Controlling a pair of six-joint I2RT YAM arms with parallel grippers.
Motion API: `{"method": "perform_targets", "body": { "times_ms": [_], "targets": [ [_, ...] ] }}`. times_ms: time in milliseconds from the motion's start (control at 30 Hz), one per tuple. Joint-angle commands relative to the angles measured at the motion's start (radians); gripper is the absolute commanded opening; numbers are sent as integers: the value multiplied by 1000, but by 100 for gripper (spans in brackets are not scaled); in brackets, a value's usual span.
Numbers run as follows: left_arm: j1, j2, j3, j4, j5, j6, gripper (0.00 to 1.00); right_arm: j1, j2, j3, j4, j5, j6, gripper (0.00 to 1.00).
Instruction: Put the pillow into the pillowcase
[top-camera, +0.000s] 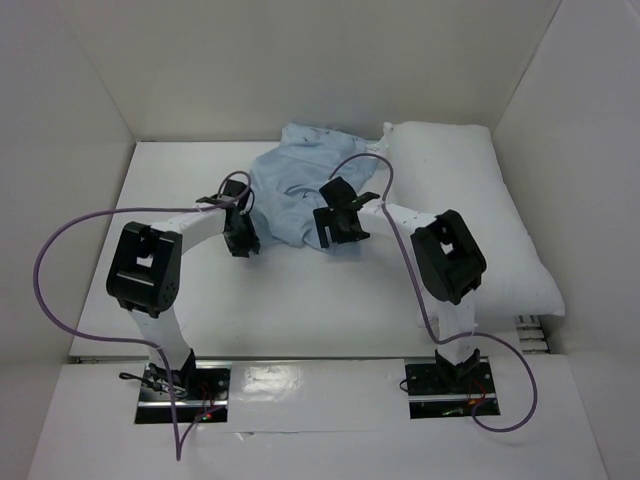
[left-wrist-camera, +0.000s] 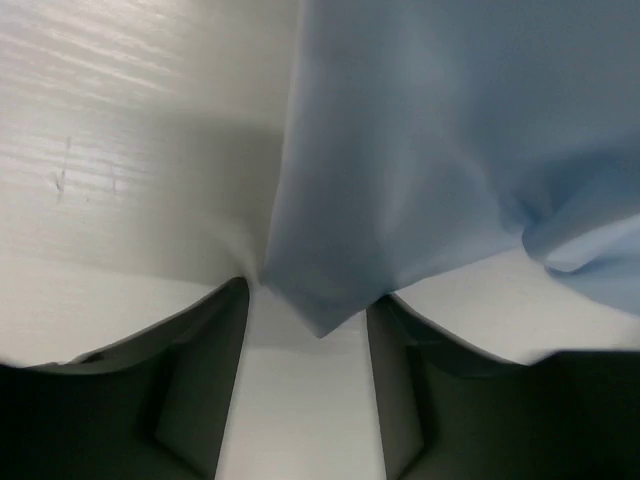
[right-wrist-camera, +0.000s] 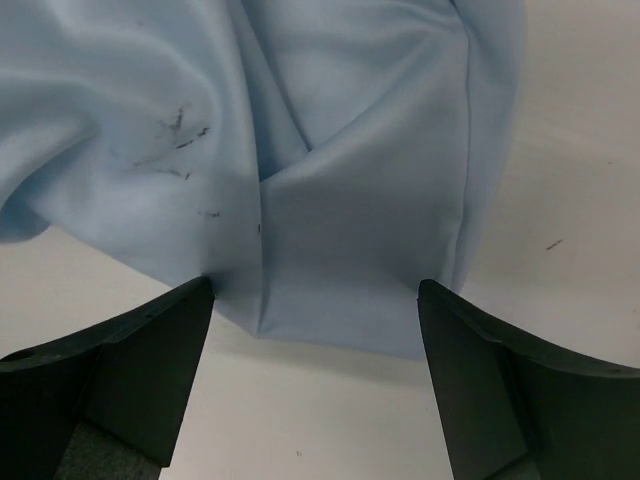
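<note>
Pale-blue fabric lies crumpled toward the back middle of the desk (top-camera: 300, 315). It is the pillowcase (top-camera: 295, 180), limp and flat on the surface. The pillow (top-camera: 470, 210) lies just beside it along the right side, and its far corner appears to touch the cloth.

We read this layout as a set-up for opening the sack. Both arms reach in at its near edge, one toward each side, so the cloth could be lifted and spread toward the cushion. Whether that edge is the open mouth we cannot tell.

The left pincer (left-wrist-camera: 308, 335) stands partly open. A pointed corner of the cloth pokes into the gap between its jaws, and nothing is clamped. The right pincer (right-wrist-camera: 315, 335) stands wide, straddling a creased stretch of the edge that rests on the desk, and it grips nothing either.

The pillow lies wholly outside the case, so we judge that the stuffing has not begun.
</note>
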Motion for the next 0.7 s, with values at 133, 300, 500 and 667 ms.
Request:
{"method": "perform_targets", "body": {
  "times_ms": [133,300,500,667],
  "targets": [
    [37,5,23,6,21,22,0,-17,64,10,69,-16,27,54],
    [57,-117,103,-80,-19,42,0,-17,-9,10,49,65,45,0],
    [77,-358,313,-195,-61,82,0,-26,-255,97,-11,199,24,0],
    [135,-513,491,-239,-71,105,0,-26,-450,266,-65,245,-25,0]
  ]
}}
